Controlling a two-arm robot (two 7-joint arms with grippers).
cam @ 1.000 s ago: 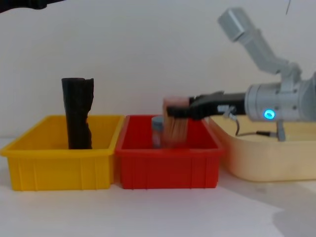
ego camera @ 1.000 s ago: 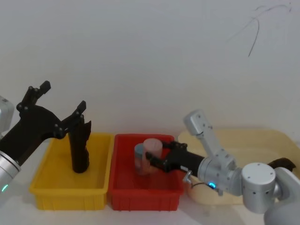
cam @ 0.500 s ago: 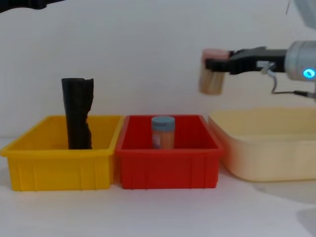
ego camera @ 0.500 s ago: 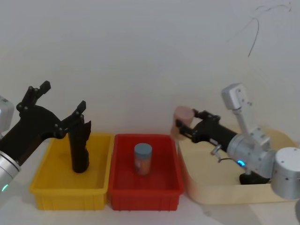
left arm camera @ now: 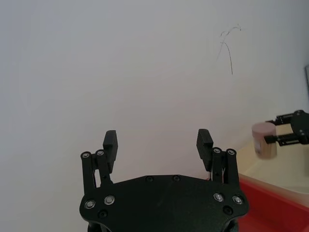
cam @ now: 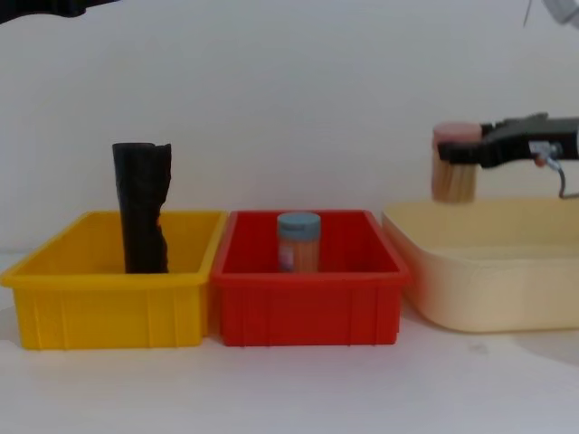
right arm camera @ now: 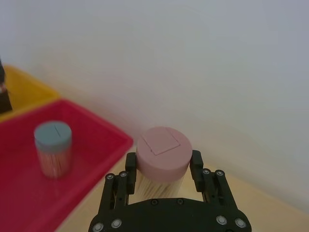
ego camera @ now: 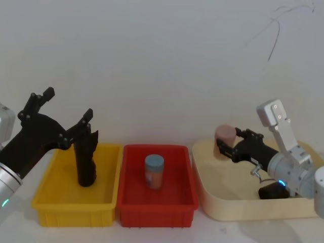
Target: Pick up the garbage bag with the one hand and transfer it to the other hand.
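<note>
Head view: tall black crinkled-plastic garbage bag roll [ego camera: 85, 162] upright in yellow plastic bin [ego camera: 45, 200], untouched; pickup and handover outstanding. Left gripper [ego camera: 63, 114] raised beside roll, fingers spread, empty.

Chest view: right gripper [cam: 470, 155] clamped on pink-lidded jar [cam: 453, 163] above cream tray [cam: 470, 280].

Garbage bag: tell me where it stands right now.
The garbage bag stands upright in the yellow bin on the robot's left, beside the red bin, just under the open left gripper.
</note>
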